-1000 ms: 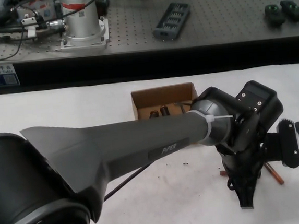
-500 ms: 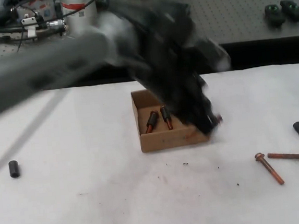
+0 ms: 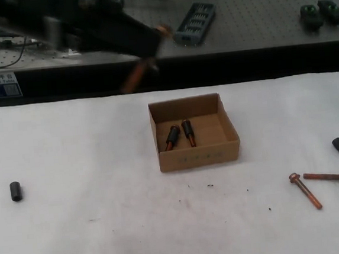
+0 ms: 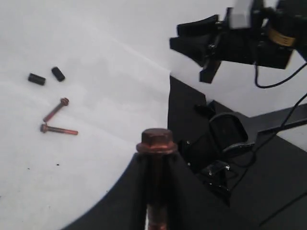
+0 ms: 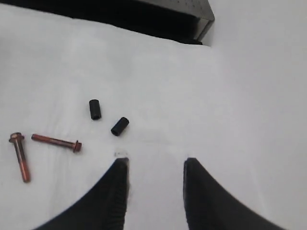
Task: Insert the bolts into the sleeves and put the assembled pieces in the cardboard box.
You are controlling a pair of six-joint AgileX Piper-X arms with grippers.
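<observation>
The left arm had swung up and away from the cardboard box (image 3: 199, 157), which it was crossing half a second before, and hung blurred above the far edge of the desk (image 3: 107, 233), toward the far left corner. Its left tool (image 4: 154, 167) was clamped on a copper bolt (image 4: 154, 142). In the left wrist view the hexagonal head stood just clear of the fingertips (image 4: 136, 179), the shank pinched between them. The box sat in the middle of the desk, nearer the far edge, well apart from that tool, with two assembled pieces (image 3: 172, 137) lying side by side in its left half. The right tool (image 5: 154, 189) was spread wide with nothing between its fingers, above bare desk. A pair of black sleeves (image 5: 120, 126) lay just beyond its tips, and two loose bolts (image 5: 56, 142) lay near them, at an angle to each other. The high view placed those bolts near the right edge of the desk. A lone sleeve (image 3: 16, 191) lay near the left edge.
</observation>
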